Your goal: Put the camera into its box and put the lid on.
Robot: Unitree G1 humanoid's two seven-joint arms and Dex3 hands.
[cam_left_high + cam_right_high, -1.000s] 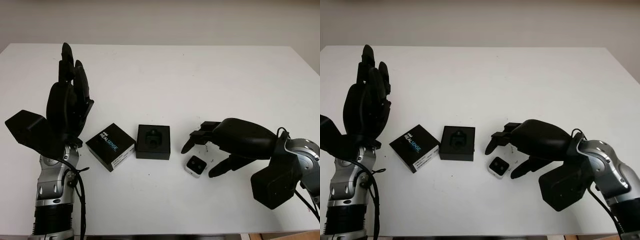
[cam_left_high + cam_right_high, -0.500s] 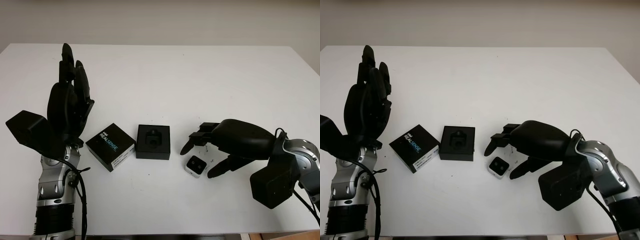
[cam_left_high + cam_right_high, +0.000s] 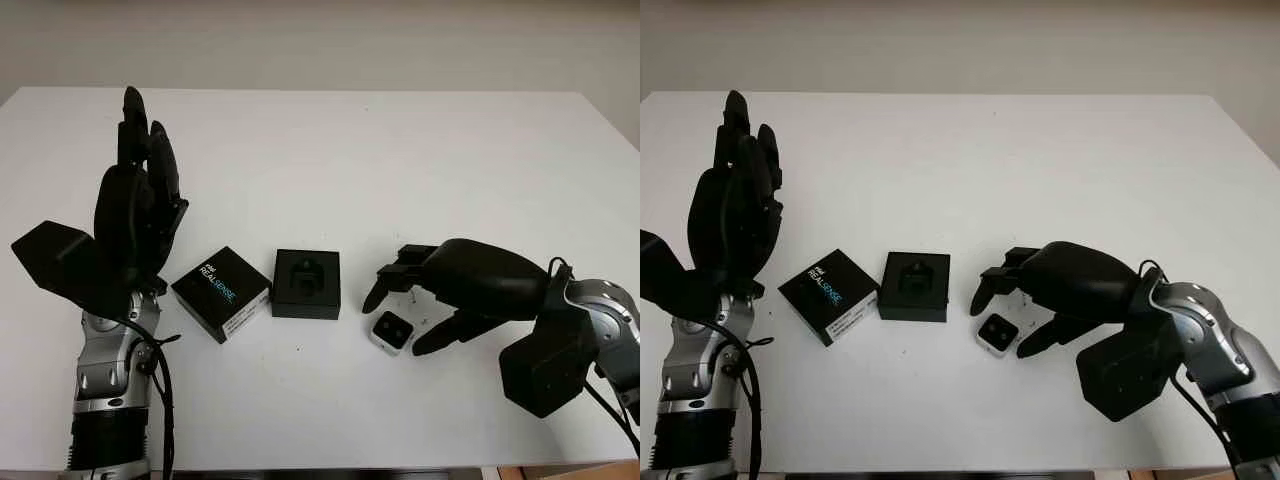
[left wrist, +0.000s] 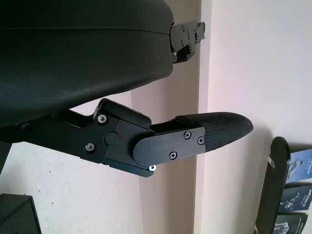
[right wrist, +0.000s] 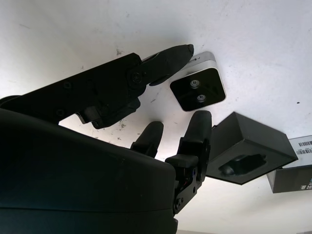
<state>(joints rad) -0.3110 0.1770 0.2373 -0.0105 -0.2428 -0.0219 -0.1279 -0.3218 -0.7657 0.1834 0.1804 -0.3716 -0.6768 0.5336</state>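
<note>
Right wrist view settles the key relation: the small silver-edged camera with a black glass face lies flat on the white table between the right hand's fingers, which bracket it loosely without gripping, its long axis running across them. Just beyond those fingertips sits the open black foam-lined box, then the black printed lid. The left hand is raised, open, farther away.
</note>
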